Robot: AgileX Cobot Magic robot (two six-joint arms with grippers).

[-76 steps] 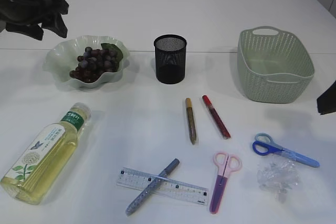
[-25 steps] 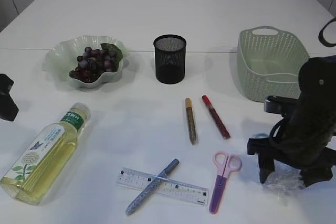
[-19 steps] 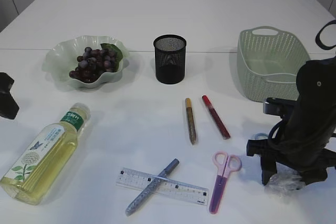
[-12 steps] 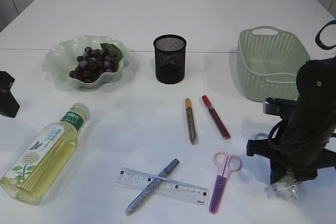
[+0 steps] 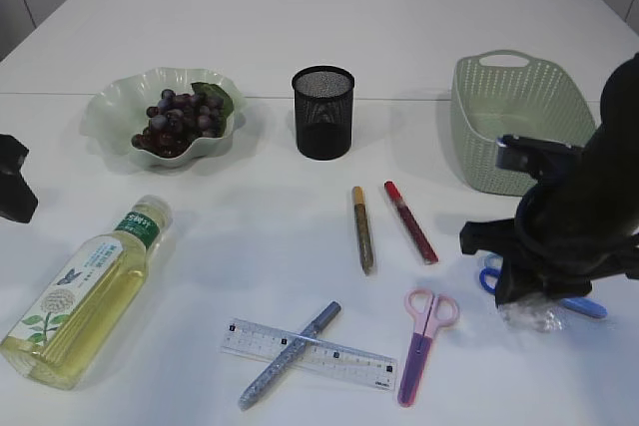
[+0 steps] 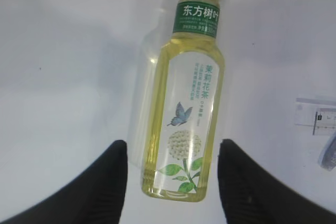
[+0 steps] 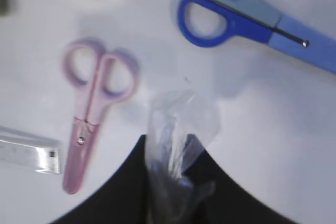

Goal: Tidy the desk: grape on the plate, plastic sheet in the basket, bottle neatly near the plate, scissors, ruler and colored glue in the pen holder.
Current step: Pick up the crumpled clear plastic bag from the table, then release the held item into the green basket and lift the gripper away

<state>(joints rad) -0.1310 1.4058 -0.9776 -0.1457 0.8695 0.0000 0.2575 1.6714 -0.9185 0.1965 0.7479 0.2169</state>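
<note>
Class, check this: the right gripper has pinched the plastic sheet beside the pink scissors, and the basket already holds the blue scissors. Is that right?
Not quite. The basket holds nothing; the blue scissors lie on the table, as the right wrist view shows. The right gripper does pinch the plastic sheet beside the pink scissors.

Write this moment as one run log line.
right gripper: shut on plastic sheet | left gripper: open over bottle | basket: empty

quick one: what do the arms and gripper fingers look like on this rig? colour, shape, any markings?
Right arm: all matte black, bulky rounded housings, with a small pale patch on one upper face. Right gripper and left gripper both have broad black fingers with rounded edges. No logos or cables are readable; the left arm is a black sliver at the exterior view's edge.
</note>
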